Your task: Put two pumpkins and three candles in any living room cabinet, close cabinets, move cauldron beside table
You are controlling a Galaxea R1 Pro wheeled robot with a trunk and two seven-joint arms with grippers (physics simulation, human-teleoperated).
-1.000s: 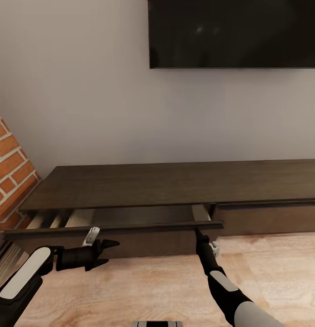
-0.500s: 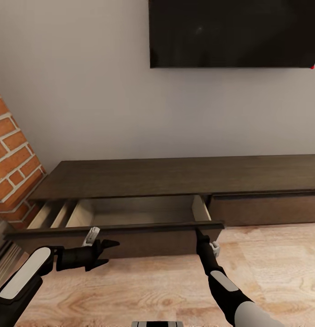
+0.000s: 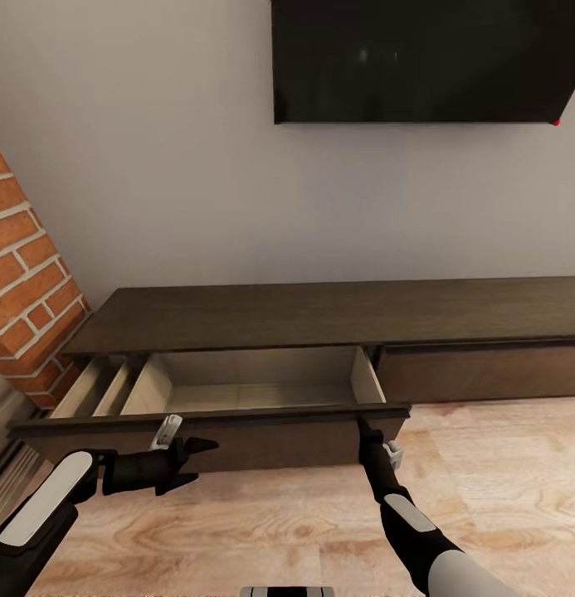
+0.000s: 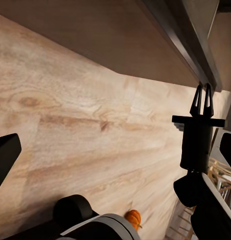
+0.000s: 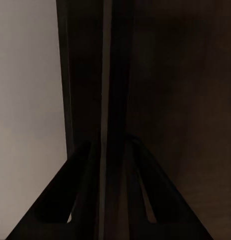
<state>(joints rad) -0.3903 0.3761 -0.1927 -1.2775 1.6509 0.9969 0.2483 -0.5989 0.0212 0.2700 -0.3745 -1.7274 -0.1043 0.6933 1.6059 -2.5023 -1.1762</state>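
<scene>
A long, low dark-brown cabinet (image 3: 337, 315) is standing against a pale wall under a black screen (image 3: 428, 58). Its left drawer (image 3: 237, 390) is sitting pulled open, showing a pale beige interior. The right gripper (image 3: 359, 423) is clenching the drawer's front edge. The left gripper (image 3: 206, 458) is hanging released over the wooden floor (image 3: 279, 522). One small orange pumpkin (image 4: 133, 218) is lying on the floor near the robot's base.

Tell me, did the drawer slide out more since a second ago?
Yes. The drawer shows far more of its pale inside below the cabinet top, pulled toward the robot, with the right gripper at its front edge.
</scene>
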